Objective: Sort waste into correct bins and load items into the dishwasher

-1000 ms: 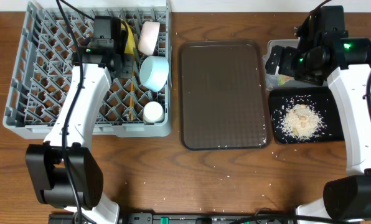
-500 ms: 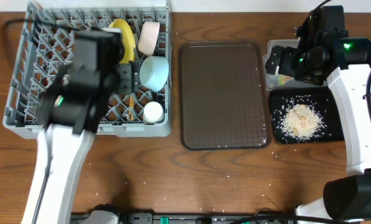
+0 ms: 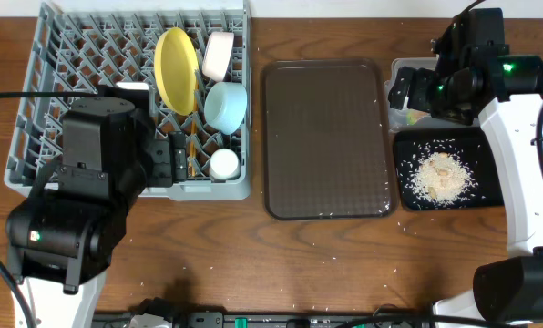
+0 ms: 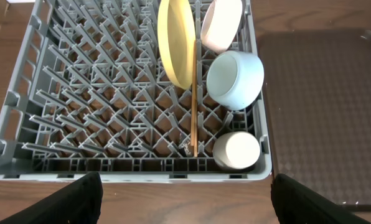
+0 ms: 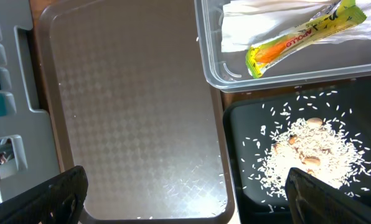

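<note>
1. nearest, left fingers (image 4: 73,202) spread wide and empty by the grey rack (image 4: 23,155).
2. inside it: white cup (image 4: 236,151), chopsticks (image 4: 193,118), tipped light-blue bowl (image 4: 235,79), upright yellow plate (image 4: 176,40), white bowl (image 4: 221,23).
3. right fingers (image 5: 48,199) wide, empty; rice crumbs (image 5: 310,152) on the black tray (image 5: 241,124), then wrapper (image 5: 304,31) and napkin (image 5: 254,22) in the clear tub (image 5: 210,56).

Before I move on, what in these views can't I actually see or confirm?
- Overhead: the right arm covers most of the clear tub and what's inside.
- Right wrist: the tub's far end and the napkin are cut off by the top edge.
- Overhead: the left arm hides part of the rack's near side.
- Left wrist: chopsticks too thin to count.
</note>
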